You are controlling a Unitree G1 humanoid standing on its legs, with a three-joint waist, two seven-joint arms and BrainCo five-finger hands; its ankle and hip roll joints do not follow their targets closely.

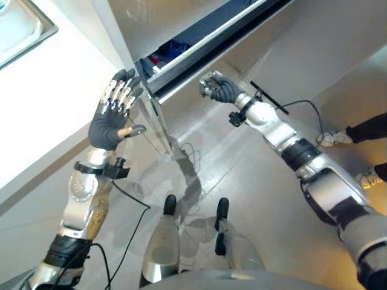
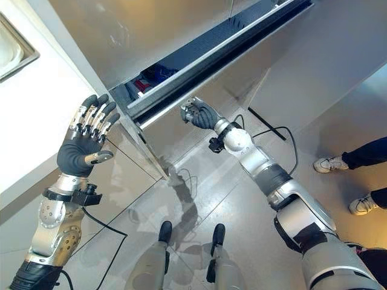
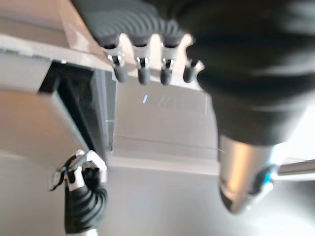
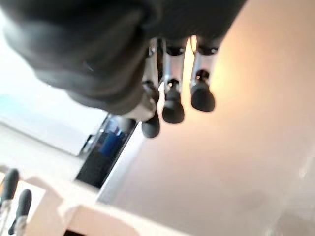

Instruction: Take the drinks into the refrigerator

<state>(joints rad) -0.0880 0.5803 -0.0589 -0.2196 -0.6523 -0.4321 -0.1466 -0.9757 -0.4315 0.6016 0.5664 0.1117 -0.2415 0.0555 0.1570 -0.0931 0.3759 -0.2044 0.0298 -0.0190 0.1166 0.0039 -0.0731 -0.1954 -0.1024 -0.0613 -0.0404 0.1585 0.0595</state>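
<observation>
The refrigerator (image 1: 181, 15) stands ahead with its door (image 2: 242, 72) ajar, leaving a narrow dark gap. In that gap sit red and blue drinks (image 1: 164, 54), also drinks (image 2: 151, 78); a blue one (image 4: 112, 142) shows in the right wrist view. My right hand (image 1: 217, 89) is by the door's edge just below the gap, its fingers (image 4: 172, 105) curled with nothing in them. My left hand (image 1: 115, 112) is raised left of the gap's near end, fingers (image 3: 142, 69) straight and spread, holding nothing.
A white counter (image 1: 42, 96) with a steel sink (image 1: 21, 30) runs along the left. A person's shoes (image 2: 329, 163) and legs stand at the right on the grey floor. The door's lower corner (image 1: 163, 136) juts out between my hands.
</observation>
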